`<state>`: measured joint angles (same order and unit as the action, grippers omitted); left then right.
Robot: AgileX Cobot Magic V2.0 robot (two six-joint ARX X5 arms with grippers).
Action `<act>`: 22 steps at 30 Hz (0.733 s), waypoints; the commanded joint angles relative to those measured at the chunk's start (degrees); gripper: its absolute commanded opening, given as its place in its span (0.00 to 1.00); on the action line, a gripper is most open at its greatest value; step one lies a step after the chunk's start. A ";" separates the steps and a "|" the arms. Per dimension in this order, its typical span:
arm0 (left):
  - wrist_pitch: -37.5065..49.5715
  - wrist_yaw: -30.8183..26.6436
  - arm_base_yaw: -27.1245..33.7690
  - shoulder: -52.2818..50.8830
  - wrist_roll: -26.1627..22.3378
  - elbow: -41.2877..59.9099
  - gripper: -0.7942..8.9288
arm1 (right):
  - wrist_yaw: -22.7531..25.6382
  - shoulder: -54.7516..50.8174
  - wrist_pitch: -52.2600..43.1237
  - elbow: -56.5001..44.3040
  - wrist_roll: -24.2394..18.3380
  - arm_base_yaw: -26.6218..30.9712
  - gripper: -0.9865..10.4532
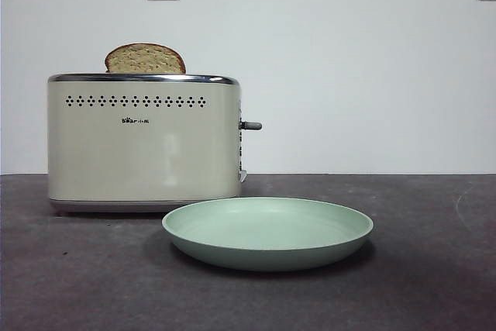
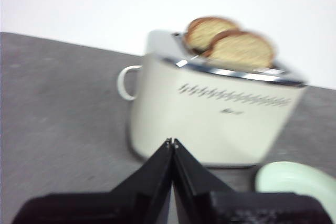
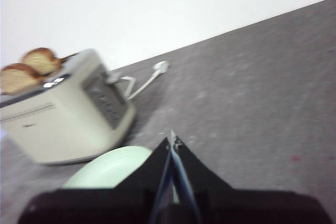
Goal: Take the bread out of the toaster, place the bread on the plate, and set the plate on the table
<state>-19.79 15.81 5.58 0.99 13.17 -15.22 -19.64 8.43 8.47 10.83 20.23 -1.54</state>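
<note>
Left end effector point(image 2: 172, 142) is pressed together, empty, aimed at the toaster point(image 1: 143, 141); right end effector point(image 3: 172, 139) likewise, short of the plate point(image 1: 267, 232). Two slices show in the wrist views; the bread point(image 2: 240, 51) stands in the nearer slot, at 10 o'clock from the plate. It looks light, stiff and crumbly: pinch its exposed top edge gently. Above the slots is open; the table point(image 1: 434, 284) offers room at 3 o'clock.

toaster point(image 1: 143, 145): small dark logo under the holes; characters too small to read
</note>
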 commanded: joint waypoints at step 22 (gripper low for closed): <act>-30.36 23.65 -0.63 24.39 -15.63 -31.82 0.07 | -17.77 34.25 51.93 44.96 -26.77 -6.29 0.08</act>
<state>-49.84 39.20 5.23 25.45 0.60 -46.59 -37.34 42.63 60.10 55.70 -3.18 -7.60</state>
